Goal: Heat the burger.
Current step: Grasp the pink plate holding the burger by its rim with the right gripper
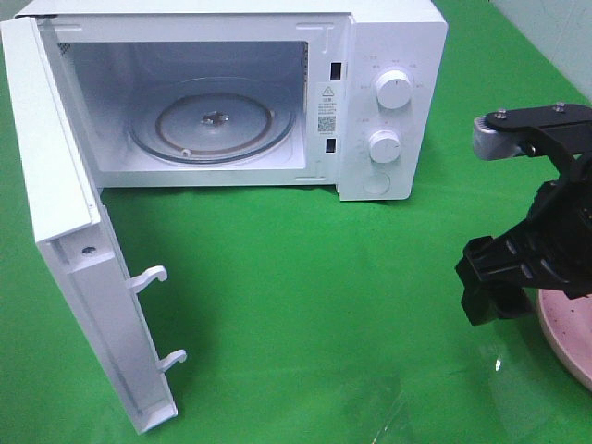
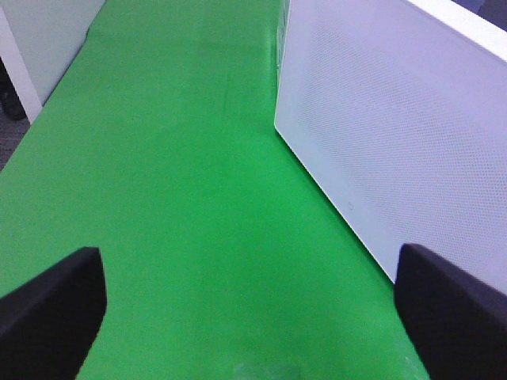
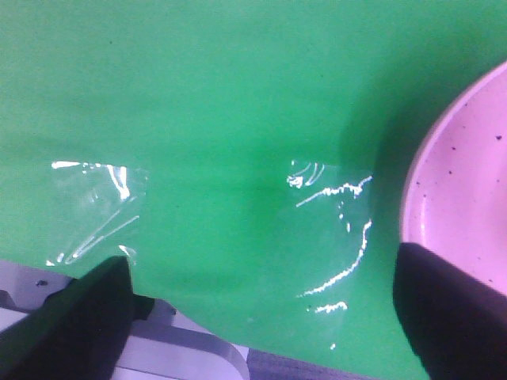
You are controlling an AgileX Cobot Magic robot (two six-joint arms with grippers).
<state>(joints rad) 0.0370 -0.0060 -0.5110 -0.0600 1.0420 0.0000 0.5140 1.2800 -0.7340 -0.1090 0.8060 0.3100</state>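
The burger is out of view in all three views. The white microwave stands at the back with its door swung wide open and a bare glass turntable inside. My right gripper hovers at the right, over the near edge of a pink speckled plate. In the right wrist view it is open, with only green cloth between its fingers and the plate beside one finger. My left gripper is open over the cloth, beside the door's outer face.
A green cloth covers the table. Two white latch hooks stick out from the open door. Patches of clear tape or film shine on the cloth near the table's front edge. The microwave's two dials face forward.
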